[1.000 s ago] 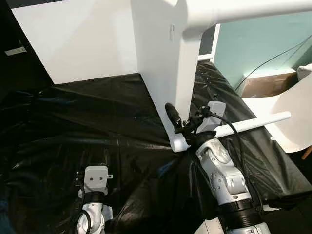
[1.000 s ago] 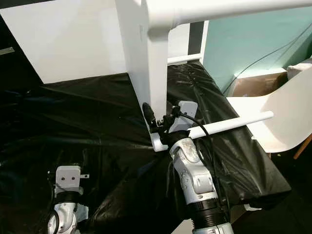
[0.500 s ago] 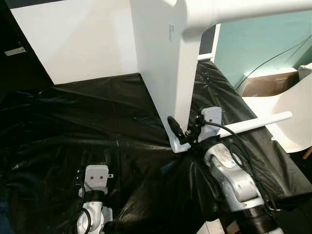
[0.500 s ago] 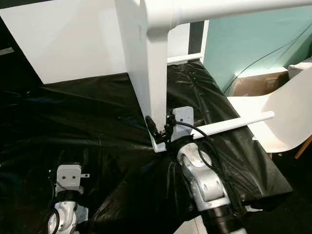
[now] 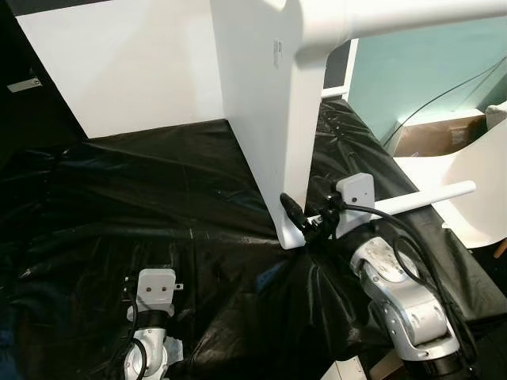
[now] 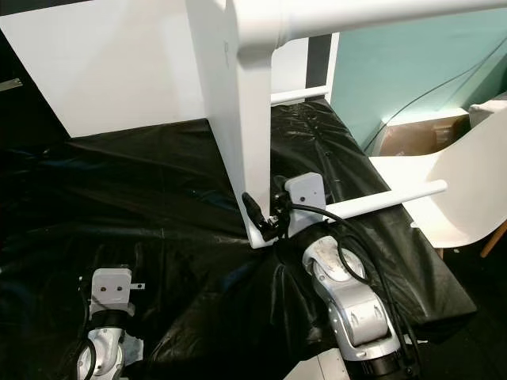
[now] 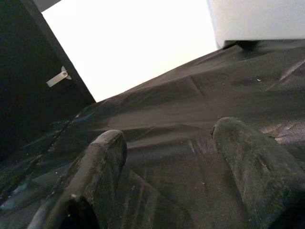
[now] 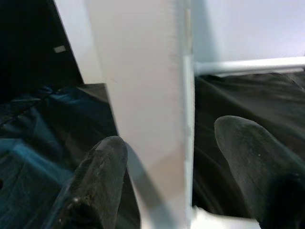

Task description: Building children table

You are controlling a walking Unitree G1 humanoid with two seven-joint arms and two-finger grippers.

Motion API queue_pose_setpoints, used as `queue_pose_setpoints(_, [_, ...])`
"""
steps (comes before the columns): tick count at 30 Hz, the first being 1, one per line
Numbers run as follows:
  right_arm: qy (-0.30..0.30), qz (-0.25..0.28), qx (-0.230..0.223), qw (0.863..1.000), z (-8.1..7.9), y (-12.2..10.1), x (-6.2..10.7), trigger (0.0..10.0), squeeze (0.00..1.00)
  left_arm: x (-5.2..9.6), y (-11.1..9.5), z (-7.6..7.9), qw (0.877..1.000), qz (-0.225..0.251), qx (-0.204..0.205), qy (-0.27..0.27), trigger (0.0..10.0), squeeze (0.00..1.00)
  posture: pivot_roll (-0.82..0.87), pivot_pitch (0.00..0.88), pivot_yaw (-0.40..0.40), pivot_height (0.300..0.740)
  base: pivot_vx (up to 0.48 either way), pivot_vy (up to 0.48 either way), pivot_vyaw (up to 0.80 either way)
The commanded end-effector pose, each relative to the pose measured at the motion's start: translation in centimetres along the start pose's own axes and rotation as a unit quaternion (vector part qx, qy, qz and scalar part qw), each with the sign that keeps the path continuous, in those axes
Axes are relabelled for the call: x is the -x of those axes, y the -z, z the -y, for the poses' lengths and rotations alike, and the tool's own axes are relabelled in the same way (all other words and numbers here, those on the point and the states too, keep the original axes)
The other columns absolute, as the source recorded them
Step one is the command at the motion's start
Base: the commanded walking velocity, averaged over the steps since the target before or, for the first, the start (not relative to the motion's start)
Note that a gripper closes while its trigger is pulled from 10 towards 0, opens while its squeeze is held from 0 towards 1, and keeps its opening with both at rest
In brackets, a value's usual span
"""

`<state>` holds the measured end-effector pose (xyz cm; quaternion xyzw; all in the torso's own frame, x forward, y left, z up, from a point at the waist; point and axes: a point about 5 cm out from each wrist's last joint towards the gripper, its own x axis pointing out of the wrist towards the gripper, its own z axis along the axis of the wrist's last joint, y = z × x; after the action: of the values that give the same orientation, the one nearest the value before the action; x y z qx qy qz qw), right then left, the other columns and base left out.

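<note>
Right gripper point(image 5: 305, 226) at the foot of the white table panel point(image 5: 265, 119). Fingers spread wide, one black finger point(image 8: 95, 179) on each side of the panel's narrow edge; wrist view puts the panel edge squarely in the gap. Whether either pad actually presses the panel I cannot tell. Nothing clamped.

Panel stands upright on the black plastic sheet point(image 5: 158, 182), its lower corner just at 8 to 9 o'clock of the gripper, almost at the fingertips. A white round rail point(image 5: 412, 198) runs out from that lower corner toward 3 o'clock, passing just behind the wrist. A second, thicker rail point(image 5: 396, 16) leaves the panel's top toward 3 o'clock, overhead. A wide white board point(image 5: 135, 63) stands behind at 11 o'clock, meeting the panel at a right angle.

Left gripper point(image 7: 167, 181) low at 7 o'clock of the scene, fingers open, empty, hovering over bare sheet; wrist view looks across wrinkled plastic to the white board.

Edges: sheet-covered surface drops off at 3 to 4 o'clock, just past the right arm. Beyond that drop, a white chair point(image 5: 475, 182) and a cardboard box point(image 5: 436, 134) against a teal wall point(image 5: 420, 71). Open sheet from 8 to 11 o'clock, wide and crumpled.
</note>
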<state>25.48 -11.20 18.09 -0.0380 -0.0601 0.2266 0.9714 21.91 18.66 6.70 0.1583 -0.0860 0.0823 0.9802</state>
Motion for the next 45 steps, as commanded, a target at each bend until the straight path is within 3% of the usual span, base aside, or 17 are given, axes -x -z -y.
queue_pose_setpoints(1, [-0.016, 0.002, -0.006, 1.0, -0.3, -0.4, 0.5, 10.0, 0.0, 0.1, 0.4, -0.2, 1.0, -0.005, -0.002, -0.002, 10.0, 0.0, -0.06, 0.0, 0.107, 0.74, 0.0, 0.0, 0.0])
queue_pose_setpoints(10, [-0.011, 0.008, 0.0, 1.0, 0.2, -1.6, 1.9, 10.0, 0.0, 0.0, 0.5, 0.0, 1.0, -0.005, -0.001, 0.005, 10.0, 0.0, -0.08, 0.0, 0.114, 0.74, 0.0, 0.0, 0.0])
queue_pose_setpoints(11, [0.018, 0.021, -0.006, 1.0, 0.9, -1.9, 2.2, 4.7, 0.0, 0.0, 0.5, 0.0, 1.0, -0.006, -0.001, 0.007, 10.0, 0.0, -0.09, 0.0, 0.114, 0.74, 0.0, 0.0, 0.0])
queue_pose_setpoints(12, [0.048, 0.028, -0.01, 0.998, 1.6, -2.0, 2.3, 3.1, 0.0, 0.0, 0.5, 0.0, 1.0, -0.006, 0.0, 0.008, 10.0, 0.0, -0.09, 0.0, 0.114, 0.74, 0.0, 0.0, 0.0])
queue_pose_setpoints(13, [0.048, 0.028, -0.01, 0.998, 1.6, -2.0, 2.3, 3.1, 0.0, 0.0, 0.5, 0.0, 1.0, -0.006, 0.0, 0.008, 10.0, 0.0, -0.09, 0.0, 0.114, 0.74, 0.0, 0.0, 0.0])
queue_pose_setpoints(14, [0.073, 0.034, -0.011, 0.997, 2.2, -2.1, 2.2, 0.0, 0.0, 0.0, 0.5, 0.1, 1.0, -0.007, 0.0, 0.01, 10.0, 0.0, -0.1, 0.0, 0.114, 0.74, 0.0, 0.0, 0.0])
queue_pose_setpoints(19, [0.092, 0.034, -0.002, 0.995, 2.9, -2.0, 1.7, 0.5, 0.0, 0.0, 0.6, 0.3, 1.0, -0.006, 0.001, 0.012, 10.0, 0.0, -0.09, 0.0, 0.112, 0.74, 0.0, 0.0, 0.0])
queue_pose_setpoints(20, [0.051, 0.034, 0.013, 0.998, 2.7, -1.9, 0.6, 10.0, 0.0, 0.0, 0.5, 0.3, 1.0, -0.005, 0.002, 0.011, 10.0, 0.0, -0.08, 0.0, 0.11, 0.74, 0.0, 0.0, 0.0])
queue_pose_setpoints(29, [-0.014, 0.026, 0.037, 0.999, 2.4, -1.5, -1.2, 10.0, 0.0, 0.1, 0.5, 0.5, 1.0, -0.006, 0.003, 0.01, 10.0, 0.0, -0.07, 0.0, 0.102, 0.74, 0.0, 0.0, 0.0])
queue_pose_setpoints(30, [-0.018, 0.025, 0.046, 0.998, 2.9, -1.5, -2.1, 2.6, 0.0, 0.3, 0.5, 0.5, 1.0, -0.007, 0.003, 0.008, 10.0, 0.0, -0.05, 0.0, 0.09, 0.74, 0.0, 0.0, 0.0])
queue_pose_setpoints(31, [-0.018, 0.025, 0.046, 0.998, 2.9, -1.5, -2.1, 2.6, 0.0, 0.3, 0.5, 0.5, 1.0, -0.007, 0.003, 0.008, 10.0, 0.0, -0.05, 0.0, 0.09, 0.74, 0.0, 0.0, 0.0])
queue_pose_setpoints(32, [-0.014, 0.03, 0.054, 0.998, 3.6, -1.8, -3.0, 0.0, 0.0, 0.5, 0.6, 0.4, 1.0, -0.008, 0.002, 0.002, 10.0, 0.0, -0.04, 0.0, 0.086, 0.74, 0.0, 0.0, 0.0])
queue_pose_setpoints(37, [0.014, 0.048, 0.061, 0.997, 4.7, -2.6, -4.3, 0.5, 0.0, 1.1, 0.7, 0.0, 1.0, -0.014, 0.0, -0.014, 10.0, 0.0, -0.02, 0.0, 0.069, 0.74, 0.0, 0.0, 0.0])
queue_pose_setpoints(38, [0.023, 0.049, 0.065, 0.996, 4.7, -2.4, -4.7, 8.9, 0.0, 1.3, 0.7, 0.0, 1.0, -0.016, 0.0, -0.016, 10.0, 0.0, -0.01, 0.0, 0.065, 0.74, 0.0, 0.0, 0.0])
queue_pose_setpoints(39, [0.023, 0.049, 0.065, 0.996, 4.7, -2.4, -4.7, 8.9, 0.0, 1.3, 0.7, 0.0, 1.0, -0.016, 0.0, -0.016, 10.0, 0.0, -0.01, 0.0, 0.065, 0.74, 0.0, 0.0, 0.0])
queue_pose_setpoints(40, [0.027, 0.051, 0.067, 0.996, 4.6, -2.3, -5.1, 10.0, 0.0, 1.5, 0.8, 0.0, 1.0, -0.018, 0.0, -0.016, 10.0, 0.0, -0.01, 0.0, 0.064, 0.74, 0.0, 0.0, 0.0])
queue_pose_setpoints(45, [0.019, 0.063, 0.072, 0.995, 4.9, -1.8, -8.1, 10.0, 0.0, 1.5, 0.9, 0.5, 1.0, -0.021, 0.003, -0.012, 10.0, 0.0, -0.02, 0.0, 0.063, 0.74, 0.0, 0.0, 0.0])
